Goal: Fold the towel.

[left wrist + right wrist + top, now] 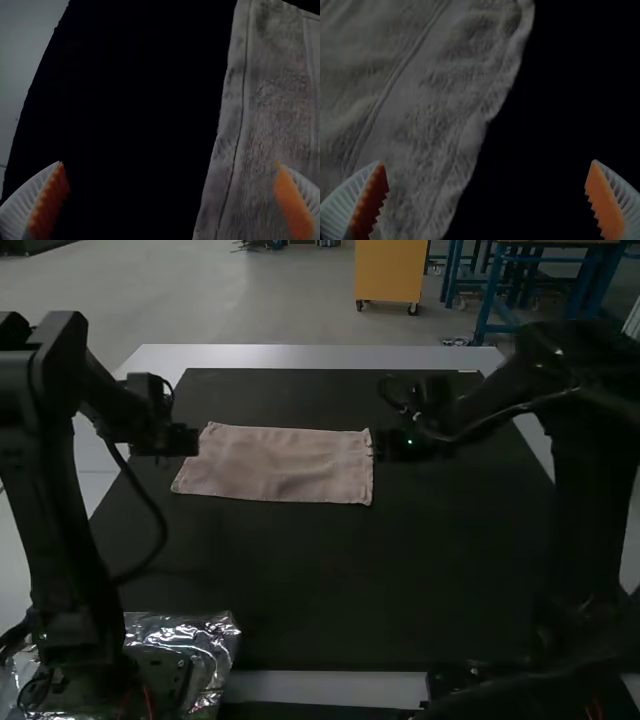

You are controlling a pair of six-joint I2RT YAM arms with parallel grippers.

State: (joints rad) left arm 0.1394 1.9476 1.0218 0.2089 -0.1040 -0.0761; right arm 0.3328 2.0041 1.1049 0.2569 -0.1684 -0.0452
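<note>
The left arm stood bent, angled inward to the left gripper, its white ribbed fingers wide apart. Opposite, the right arm was bent too; the right gripper was open, orange pads well separated.

And I've got the black mat lying flat on the pale table, white showing along the far edge! Toward the near left corner, I see crinkled plastic, shiny, flashing bright streaks!
</note>
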